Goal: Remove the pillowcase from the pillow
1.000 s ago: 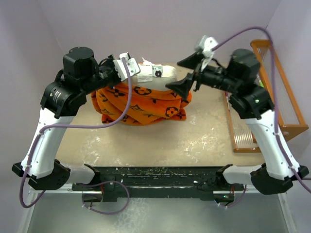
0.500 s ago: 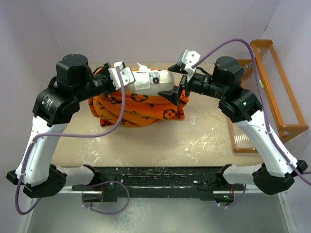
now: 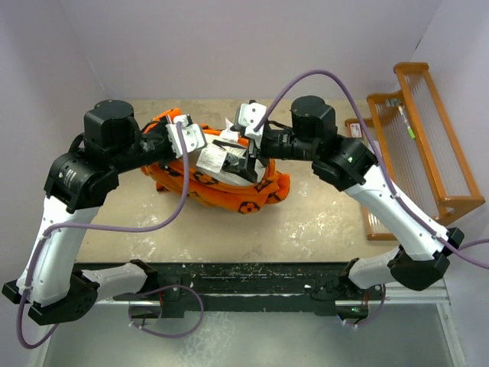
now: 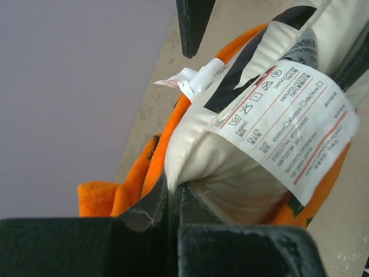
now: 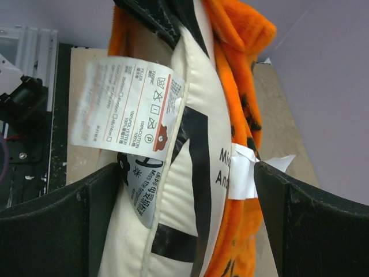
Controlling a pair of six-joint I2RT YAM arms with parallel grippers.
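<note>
The cream-white pillow is held up over the table, its tagged end sticking out of the bright orange pillowcase bunched round it. My left gripper is shut on the pillow's seamed edge; the left wrist view shows the jaws pinching cream fabric, with orange pillowcase beside it. My right gripper is open. In the right wrist view its jaws straddle both the pillow end and the orange cover without closing. A large care tag hangs from the pillow.
An orange wooden rack with a ribbed clear panel stands at the table's right edge. Purple walls close the back and sides. A black rail runs along the near edge between the arm bases.
Both grippers have moved toward the near side and closer together. The right gripper has swung left over the pillow's end. The pillow and cover have shifted and tilted toward the front.
</note>
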